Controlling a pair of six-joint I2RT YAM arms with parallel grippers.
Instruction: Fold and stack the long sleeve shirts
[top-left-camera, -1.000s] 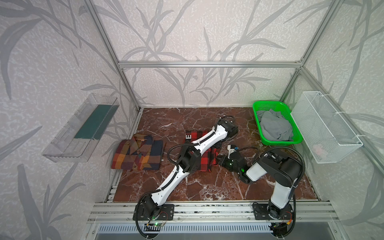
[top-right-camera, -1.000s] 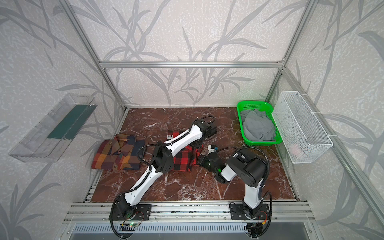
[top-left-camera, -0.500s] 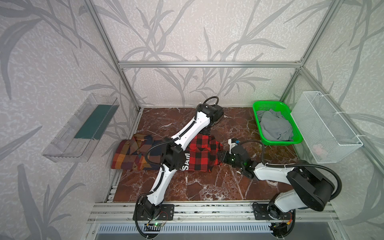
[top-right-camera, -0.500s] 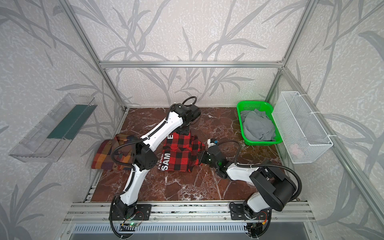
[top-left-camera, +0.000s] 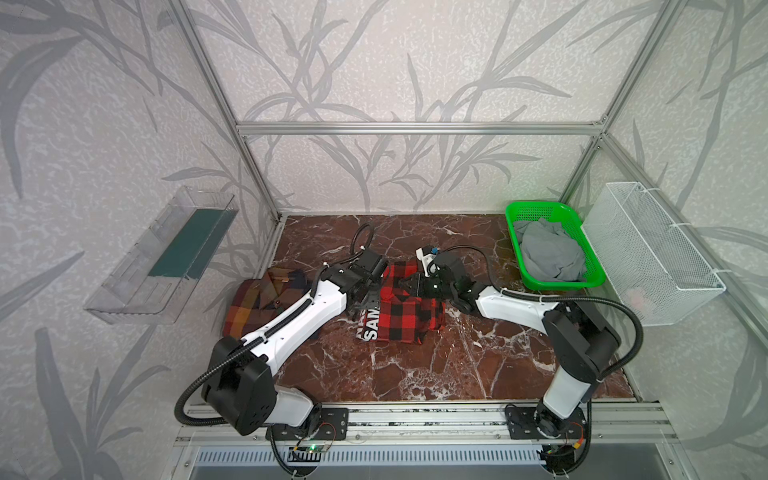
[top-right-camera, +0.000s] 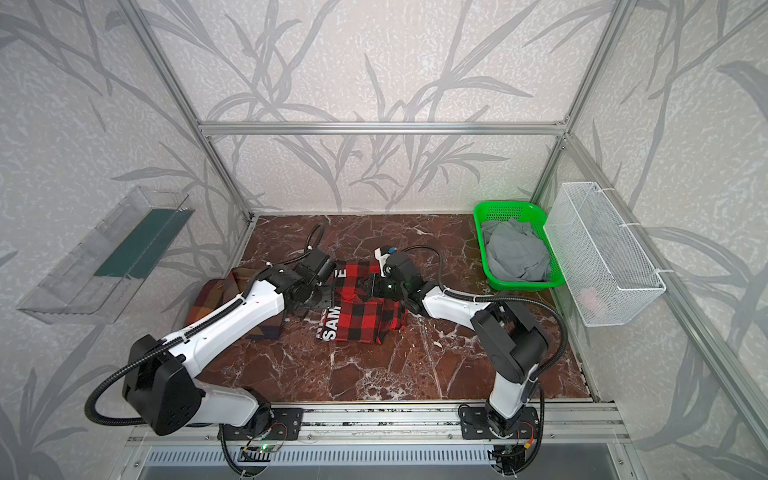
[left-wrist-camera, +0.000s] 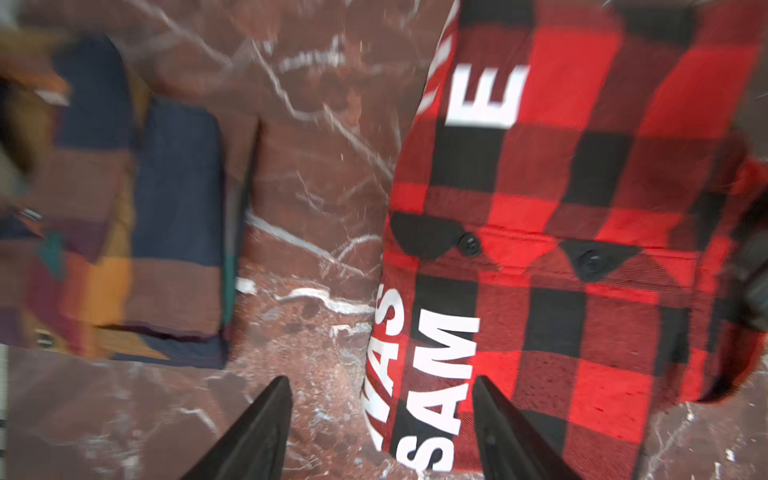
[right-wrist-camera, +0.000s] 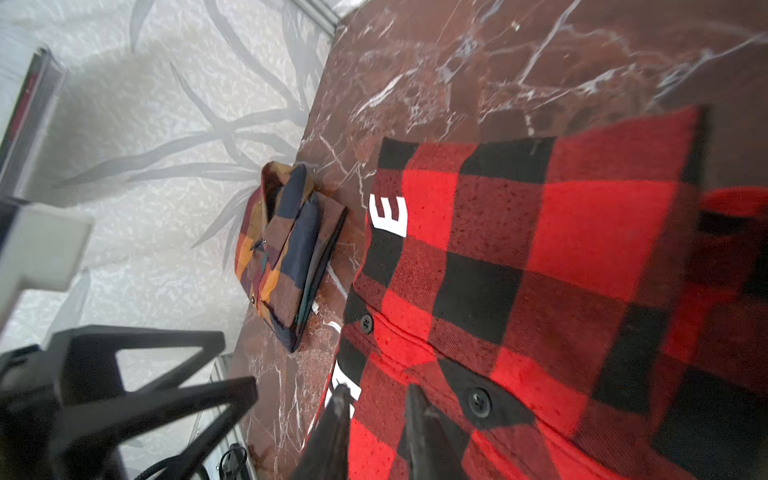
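2 shirts look folded: brown-orange plaid flannel shirt (top-left-camera: 253, 299) left, red-and-black buffalo-check flannel shirt (top-left-camera: 409, 316) centre, apart. Left gripper (left-wrist-camera: 380, 380) gapes empty; right gripper (right-wrist-camera: 376, 392) narrowly parted, grip unclear. Remaining, probably: stacking.

Red-black buffalo-check shirt (top-left-camera: 409, 320); brown-orange-navy plaid shirt (right-wrist-camera: 282, 257), maybe teal stripe; green basket (top-left-camera: 561, 285).

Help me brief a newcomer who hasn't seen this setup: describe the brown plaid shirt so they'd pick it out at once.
Start at the red-brown marble table and go to its left edge, near the clear tray on the left wall. There lies the folded brown plaid shirt. Unlike the red-and-black check shirt beside it, it is brown, orange and navy, with no white lettering.
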